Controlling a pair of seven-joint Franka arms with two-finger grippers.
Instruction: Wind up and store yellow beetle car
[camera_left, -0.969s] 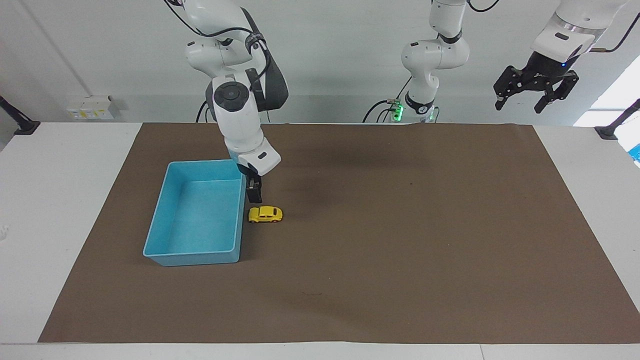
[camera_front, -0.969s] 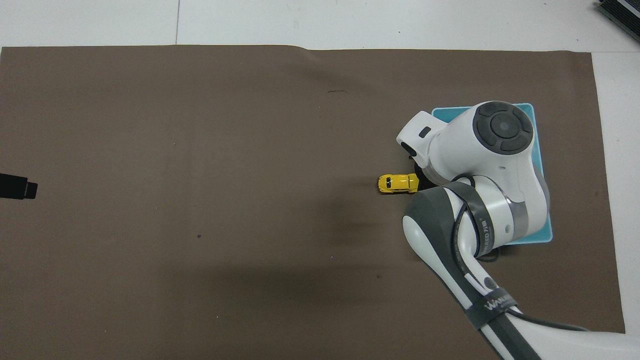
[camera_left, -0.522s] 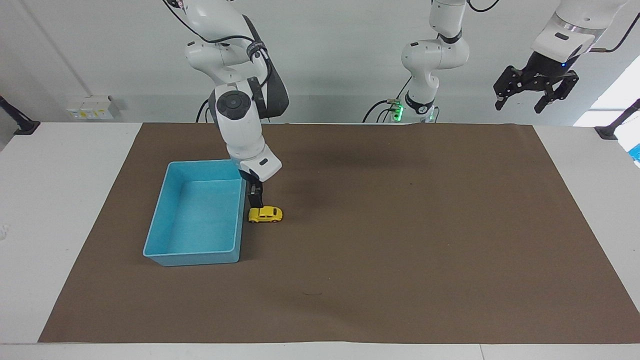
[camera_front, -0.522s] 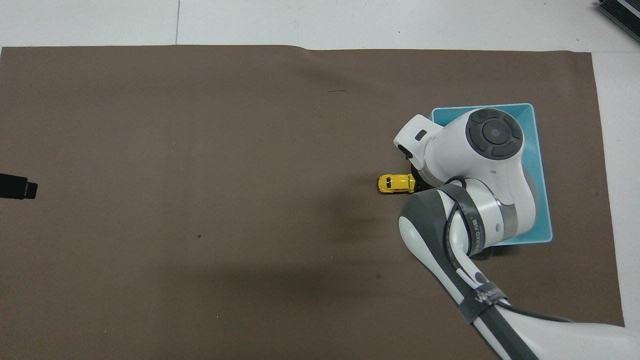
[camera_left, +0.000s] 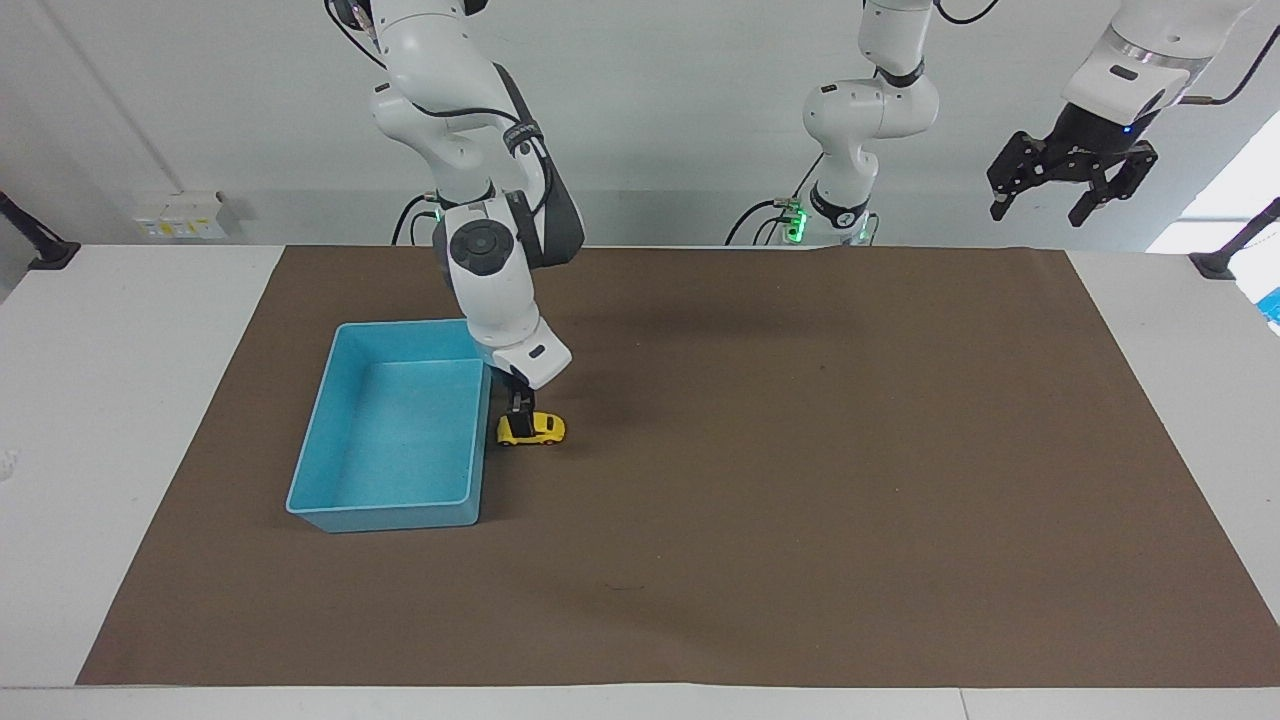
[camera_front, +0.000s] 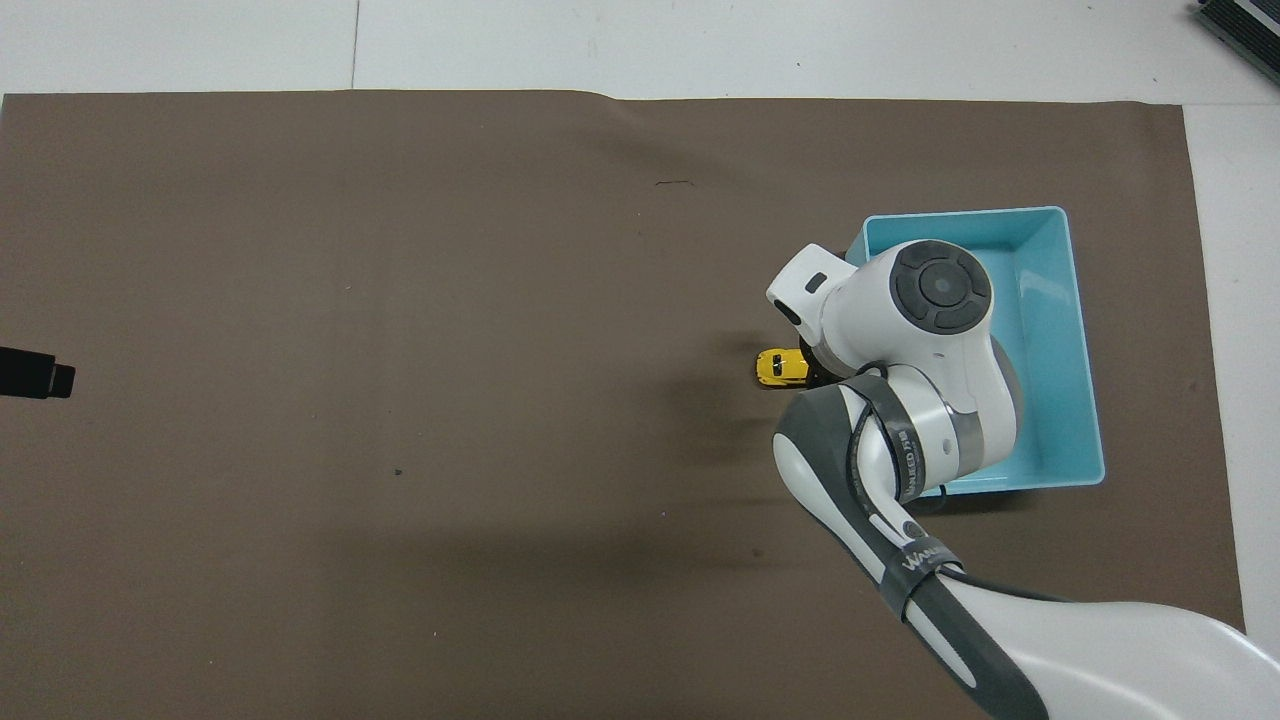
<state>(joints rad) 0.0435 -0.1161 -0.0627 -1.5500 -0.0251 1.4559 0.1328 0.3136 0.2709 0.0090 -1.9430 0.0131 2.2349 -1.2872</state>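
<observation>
The yellow beetle car (camera_left: 548, 430) stands on the brown mat beside the blue bin (camera_left: 385, 518), on the side toward the left arm's end. It also shows in the overhead view (camera_front: 777, 367), half covered by the right arm's wrist. My right gripper (camera_left: 519, 410) points straight down and is low over the end of the car nearest the bin, at its roof. In the overhead view the wrist hides this gripper. My left gripper (camera_left: 1072, 190) is open and waits high in the air past the mat's edge.
The blue bin (camera_front: 1050, 350) holds nothing and lies near the right arm's end of the brown mat (camera_left: 800, 480). A black tip of the left gripper (camera_front: 35, 372) shows at the overhead view's edge.
My right gripper has come down and shifted slightly toward the left arm's end, from beside the bin's wall onto the car. The car, the bin and the left arm have not moved.
</observation>
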